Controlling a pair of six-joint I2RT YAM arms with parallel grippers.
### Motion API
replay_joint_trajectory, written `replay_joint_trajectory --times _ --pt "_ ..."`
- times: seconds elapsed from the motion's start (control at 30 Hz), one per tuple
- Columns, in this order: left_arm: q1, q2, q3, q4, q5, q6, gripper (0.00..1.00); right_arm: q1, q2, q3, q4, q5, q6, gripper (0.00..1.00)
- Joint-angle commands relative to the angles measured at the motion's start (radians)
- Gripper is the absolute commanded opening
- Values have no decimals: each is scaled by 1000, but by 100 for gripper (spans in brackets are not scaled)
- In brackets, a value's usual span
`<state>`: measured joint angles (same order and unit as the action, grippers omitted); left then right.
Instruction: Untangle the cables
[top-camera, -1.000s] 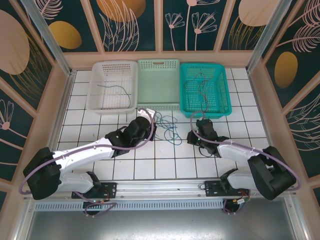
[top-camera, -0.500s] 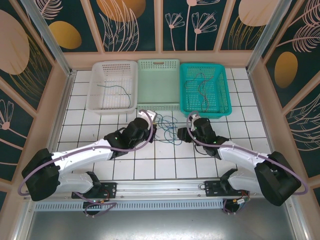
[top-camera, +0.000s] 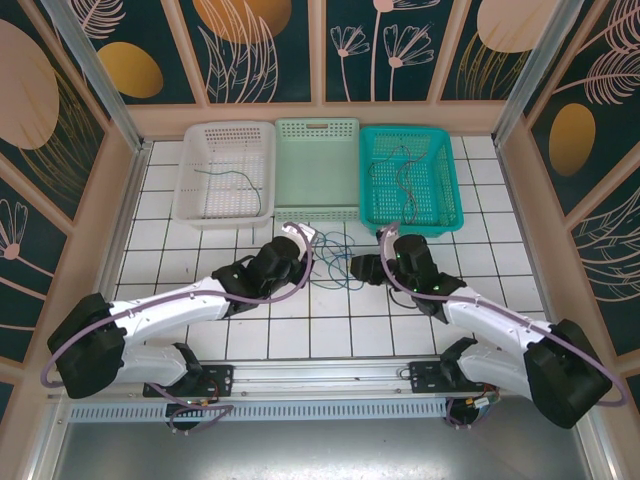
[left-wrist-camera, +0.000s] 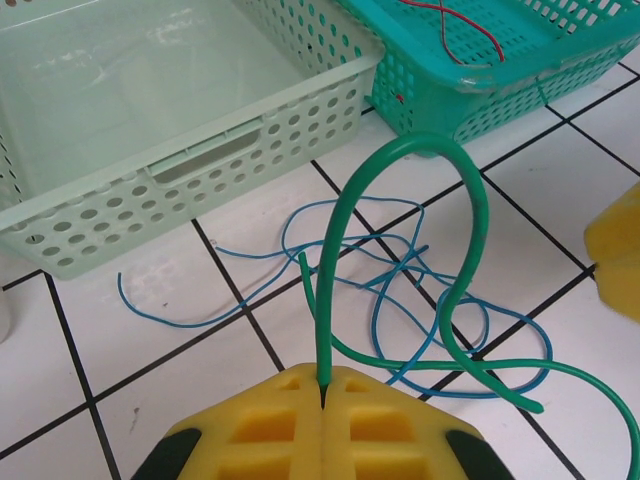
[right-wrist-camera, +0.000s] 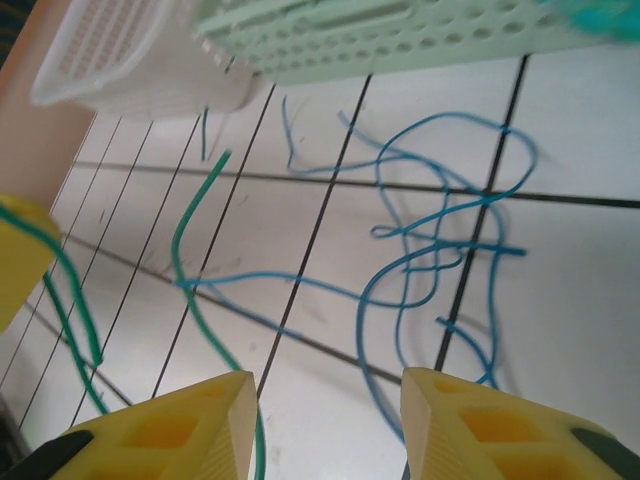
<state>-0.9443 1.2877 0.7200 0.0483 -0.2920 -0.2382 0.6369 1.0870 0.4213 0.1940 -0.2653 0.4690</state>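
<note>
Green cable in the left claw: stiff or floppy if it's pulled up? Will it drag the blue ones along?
Probably semi-stiff: from the shut left claw the green cable stands in a self-supporting arch. It is likely light, being so thin. It crosses the blue cables, which lie limp in loose loops, so lifting may well drag them along.

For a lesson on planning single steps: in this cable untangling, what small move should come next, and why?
Probably lower the right gripper and shut its open jaws on the blue cable lying just ahead. The left gripper pinches the green cable, which crosses the blue one, so anchoring blue should let green pull free.
</note>
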Motion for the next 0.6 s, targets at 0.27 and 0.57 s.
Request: replay_joint_trajectory --times 0.27,0.57 --pt "5 32 33 24 32 30 1 32 111 43 33 -199 -90 47" --pt "5 57 54 39 57 34 0 49 200 91 38 -268 -123 41"
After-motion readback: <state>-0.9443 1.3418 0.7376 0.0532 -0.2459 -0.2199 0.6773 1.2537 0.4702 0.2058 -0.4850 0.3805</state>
